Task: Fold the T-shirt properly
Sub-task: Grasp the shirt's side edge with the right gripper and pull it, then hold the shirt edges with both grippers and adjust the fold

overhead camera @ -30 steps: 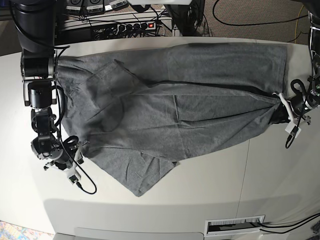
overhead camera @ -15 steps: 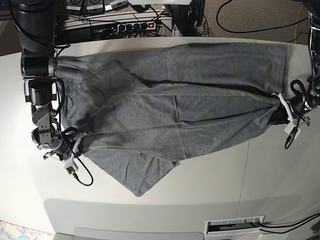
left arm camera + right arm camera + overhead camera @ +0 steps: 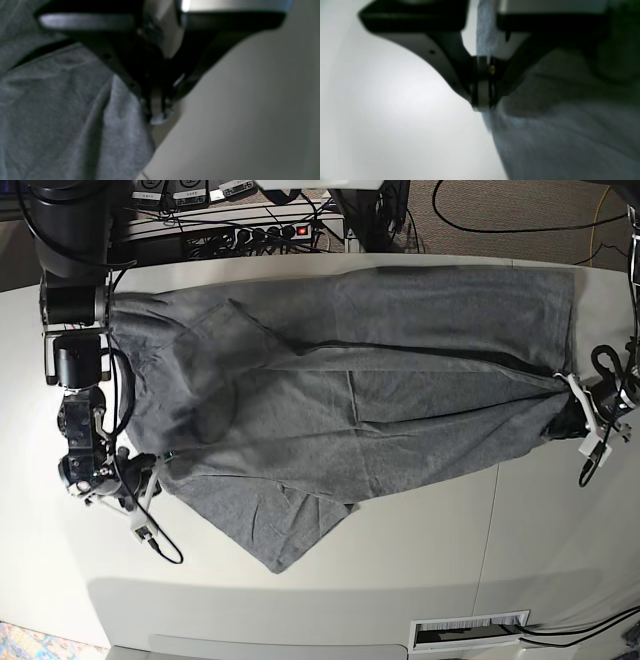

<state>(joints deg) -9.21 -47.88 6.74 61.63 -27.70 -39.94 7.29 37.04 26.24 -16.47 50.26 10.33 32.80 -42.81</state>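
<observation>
T-shirt (image 3: 350, 380) spread on white table (image 3: 420, 550), power strip (image 3: 260, 232) behind

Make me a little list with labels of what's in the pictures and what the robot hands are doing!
cloth: grey T-shirt, spread out and partly folded over itself
surface: white table
left gripper: shut on the T-shirt's edge
right gripper: shut on the opposite edge
behind table: power strip and cables
</observation>
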